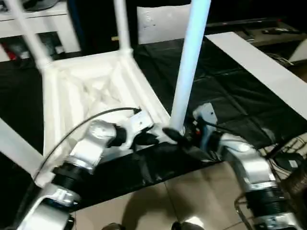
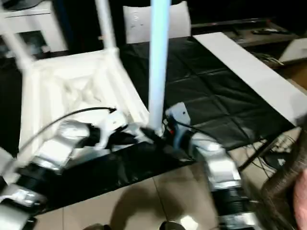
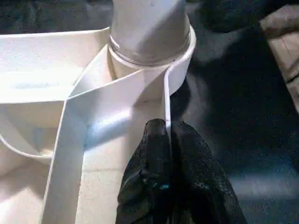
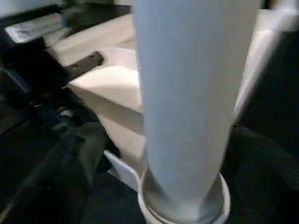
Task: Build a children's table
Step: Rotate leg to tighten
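Pinching the thin rim wall of the upturned tabletop (image 1: 91,91), my left gripper (image 3: 167,135) is clamped just beside the near corner socket (image 3: 180,70). My right gripper (image 1: 178,135) sits at the base of the leg (image 1: 189,62) standing in that socket; its jaws stand more than half open. Tabletop lies ribbed side up on black sheeting (image 1: 225,100) at the table's near edge. Judged light, stiff, slick plastic; grip ribs or low on legs. No containers noted.
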Available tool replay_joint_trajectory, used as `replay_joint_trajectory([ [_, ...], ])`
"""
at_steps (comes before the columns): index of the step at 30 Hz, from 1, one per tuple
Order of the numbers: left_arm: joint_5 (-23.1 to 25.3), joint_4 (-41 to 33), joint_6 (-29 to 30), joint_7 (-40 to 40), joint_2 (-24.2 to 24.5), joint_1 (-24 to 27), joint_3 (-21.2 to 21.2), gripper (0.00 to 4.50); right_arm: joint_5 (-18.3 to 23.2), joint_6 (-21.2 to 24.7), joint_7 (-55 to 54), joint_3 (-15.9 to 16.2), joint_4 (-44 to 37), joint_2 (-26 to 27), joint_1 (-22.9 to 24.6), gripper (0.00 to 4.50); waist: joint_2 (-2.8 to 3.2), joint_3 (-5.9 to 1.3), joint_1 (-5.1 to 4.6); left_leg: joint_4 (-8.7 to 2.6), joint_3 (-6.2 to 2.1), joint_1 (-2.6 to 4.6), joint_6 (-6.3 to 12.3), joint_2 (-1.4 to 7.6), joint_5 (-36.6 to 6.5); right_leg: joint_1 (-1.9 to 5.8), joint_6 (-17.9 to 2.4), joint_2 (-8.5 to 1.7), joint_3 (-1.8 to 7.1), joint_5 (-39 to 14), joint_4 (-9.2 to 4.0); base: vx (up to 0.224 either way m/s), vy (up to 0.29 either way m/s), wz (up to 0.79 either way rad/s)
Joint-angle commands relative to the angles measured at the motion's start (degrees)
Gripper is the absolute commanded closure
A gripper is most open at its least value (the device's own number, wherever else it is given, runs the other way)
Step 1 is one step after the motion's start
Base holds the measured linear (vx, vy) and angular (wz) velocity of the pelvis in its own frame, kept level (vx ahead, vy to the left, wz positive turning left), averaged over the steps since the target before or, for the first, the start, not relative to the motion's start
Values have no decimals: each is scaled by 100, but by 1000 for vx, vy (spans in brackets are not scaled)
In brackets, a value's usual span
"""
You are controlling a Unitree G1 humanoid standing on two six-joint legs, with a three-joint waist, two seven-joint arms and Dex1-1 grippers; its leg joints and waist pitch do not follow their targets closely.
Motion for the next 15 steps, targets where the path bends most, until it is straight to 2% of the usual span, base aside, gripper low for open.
replay_joint_trajectory([
  [1, -39, 110, -731, -900, 290, -160, -365, 450, 120, -210, 767, 88, -63, -487, 19, 3, 38, -409, 23, -363, -16, 134, 302, 185, -1509, 318, -1277, -240, 216, -1423, -353, 0, 0, 0],
  [2, -35, 131, -781, -944, 313, -169, -385, 450, 126, -230, 824, 102, -55, -521, 17, 3, 45, -393, 30, -376, -9, 135, 255, 197, -1572, 306, -1273, -241, 233, -1395, -337, 0, 0, 0],
  [3, -41, 169, -854, -1071, 365, -202, -428, 450, 154, -276, 1019, 143, -33, -613, 10, 3, 20, -379, 26, -385, -3, 132, 237, 198, -1624, 300, -1262, -238, 236, -1440, -345, 0, 0, 0],
  [7, -141, 224, -1067, -1614, 494, -298, -577, 450, 354, -269, 1654, 226, 35, -833, -54, 3, 7, -378, 106, -391, -3, 166, 169, 208, -1837, 299, -1176, -278, 237, -1929, -376, 0, 0, 0],
  [9, -123, 271, -1265, -1964, 568, -379, -711, 450, 415, -310, 2048, 305, 175, -921, -164, 3, 2, -393, 132, -385, -2, 156, 171, 214, -1706, 308, -1223, -285, 236, -1801, -353, 0, 0, 0],
  [10, -94, 291, -1350, -2027, 584, -406, -750, 450, 427, -295, 2147, 330, 213, -936, -200, 19, 2, -394, 147, -385, 2, 144, 187, 221, -1626, 314, -1243, -279, 236, -1709, -337, 0, 0, 0],
  [11, -109, 352, -1441, -2120, 584, -451, -785, 450, 478, -288, 2289, 383, 256, -965, -245, 19, -15, -404, 171, -374, 10, 147, 210, 220, -1541, 314, -1275, -280, 236, -1603, -328, 0, 0, 0],
  [15, -135, 451, -1629, -2337, 569, -533, -874, 450, 581, -263, 2584, 494, 340, -993, -351, 32, -12, -418, 260, -360, 22, 153, 244, 225, -1393, 316, -1333, -286, 234, -1451, -299, 0, 0, 0],
])
